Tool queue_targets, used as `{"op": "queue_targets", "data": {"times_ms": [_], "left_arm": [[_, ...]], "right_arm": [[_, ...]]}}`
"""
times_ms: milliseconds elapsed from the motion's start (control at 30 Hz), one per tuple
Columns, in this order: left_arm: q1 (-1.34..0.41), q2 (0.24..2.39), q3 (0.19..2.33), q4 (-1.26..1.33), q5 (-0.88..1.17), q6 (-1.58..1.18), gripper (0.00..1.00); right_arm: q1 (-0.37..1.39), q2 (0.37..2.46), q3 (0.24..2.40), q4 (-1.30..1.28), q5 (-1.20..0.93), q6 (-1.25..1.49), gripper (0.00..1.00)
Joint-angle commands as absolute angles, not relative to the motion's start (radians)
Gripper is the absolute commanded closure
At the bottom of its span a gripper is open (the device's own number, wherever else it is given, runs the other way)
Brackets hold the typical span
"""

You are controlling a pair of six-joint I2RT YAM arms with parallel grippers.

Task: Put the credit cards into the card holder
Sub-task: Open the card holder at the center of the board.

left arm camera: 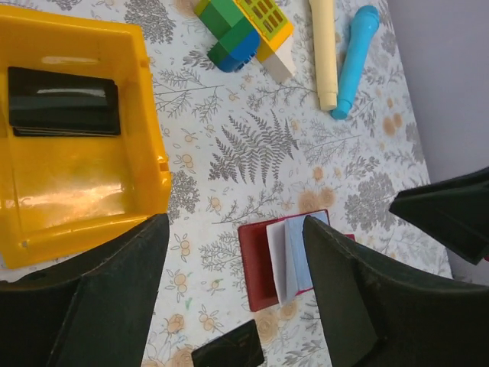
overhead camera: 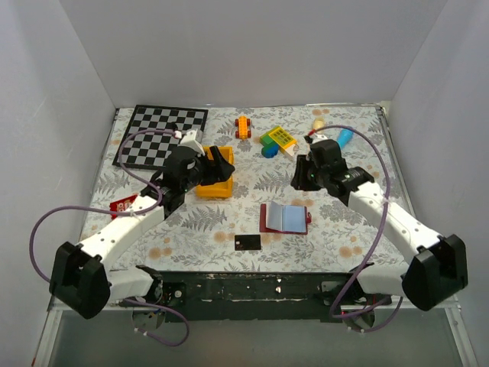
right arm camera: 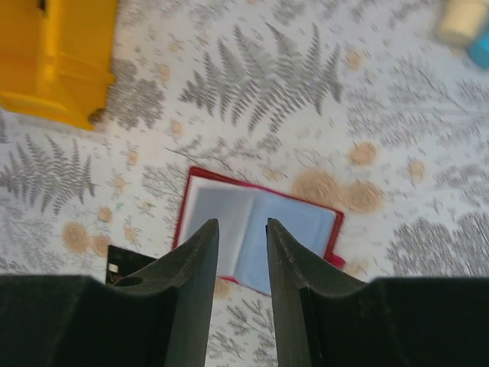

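left arm base (overhead camera: 80,279) and right arm base (overhead camera: 435,271) sit at the near edge of the fern-printed surface (overhead camera: 191,229).

1. loose card (overhead camera: 247,242): one black card lies flat on the surface, just in front of the card holder, apart from it. its long axis runs left to right, parallel to the near edge.
2. card holder (overhead camera: 284,218): it lies open and flat near the middle of the surface, inner side up. its long axis runs left to right and the fold runs near to far. the maroon panel is on the left and the pale blue pocket leaf on the right.
3. card stack (left arm camera: 65,102): black cards lie flat inside the yellow bin (left arm camera: 149,115), against one end wall, with the long axis parallel to that wall.
4. left pincer (overhead camera: 220,163): it hangs over the yellow bin. its fingers are spread wide with nothing between them.
5. right pincer (right arm camera: 239,229): it hangs beyond the card holder's far edge, slanting down to the left. its fingers stand a narrow gap apart and grip nothing.
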State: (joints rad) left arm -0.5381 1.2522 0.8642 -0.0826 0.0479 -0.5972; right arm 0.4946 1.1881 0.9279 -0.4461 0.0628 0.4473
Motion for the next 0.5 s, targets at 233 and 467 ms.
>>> {"op": "queue_targets", "data": {"times_ms": [233, 467], "left_arm": [[-0.203, 0.994, 0.775, -0.346, 0.087, -0.722, 0.02], [0.032, 0.856, 0.721, -0.440, 0.139, -0.772, 0.02]], "right_arm": [[0.695, 1.728, 1.645, -0.480, -0.155, -0.109, 0.53], [0.761, 2.018, 1.995, -0.603, -0.179, -0.274, 0.53]]}}
